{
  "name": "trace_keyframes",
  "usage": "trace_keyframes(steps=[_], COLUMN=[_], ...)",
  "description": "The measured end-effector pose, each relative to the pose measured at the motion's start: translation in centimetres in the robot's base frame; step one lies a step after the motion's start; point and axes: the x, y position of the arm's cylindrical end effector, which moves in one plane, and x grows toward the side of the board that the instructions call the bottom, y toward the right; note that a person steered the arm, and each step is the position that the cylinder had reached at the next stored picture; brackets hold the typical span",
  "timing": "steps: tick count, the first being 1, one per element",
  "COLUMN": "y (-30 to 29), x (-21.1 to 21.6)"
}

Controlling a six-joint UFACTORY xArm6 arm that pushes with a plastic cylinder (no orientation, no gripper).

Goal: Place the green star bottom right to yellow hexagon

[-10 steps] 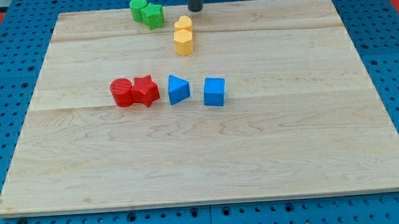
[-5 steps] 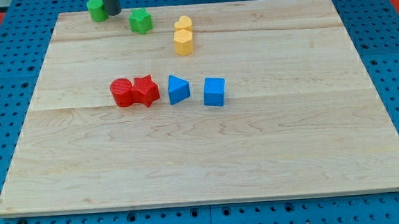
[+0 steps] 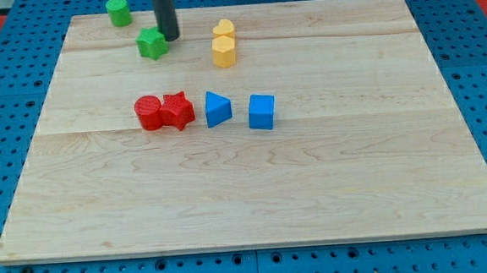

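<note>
The green star [image 3: 151, 43] lies near the board's top, left of the yellow pair. My tip [image 3: 169, 37] stands right beside the star's right edge, touching or almost touching it. The yellow hexagon [image 3: 224, 50] sits to the right, with a yellow heart-like block [image 3: 224, 27] just above it and touching it. The star is level with the hexagon's upper part, well to its left.
A green cylinder [image 3: 118, 10] sits at the board's top-left edge. A red cylinder [image 3: 148, 113] and red star [image 3: 177, 111] touch at mid-left. A blue triangular block [image 3: 217, 108] and blue cube [image 3: 261, 112] lie to their right.
The two green blocks were split: the cylinder went to the top left. The star has moved down and left. My tip went from top centre to the left, then down beside the star.
</note>
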Motion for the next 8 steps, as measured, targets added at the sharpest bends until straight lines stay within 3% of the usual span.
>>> trace_keyframes(steps=[3,8], y=[-5.3,-8.2], x=[0.4,9.8])
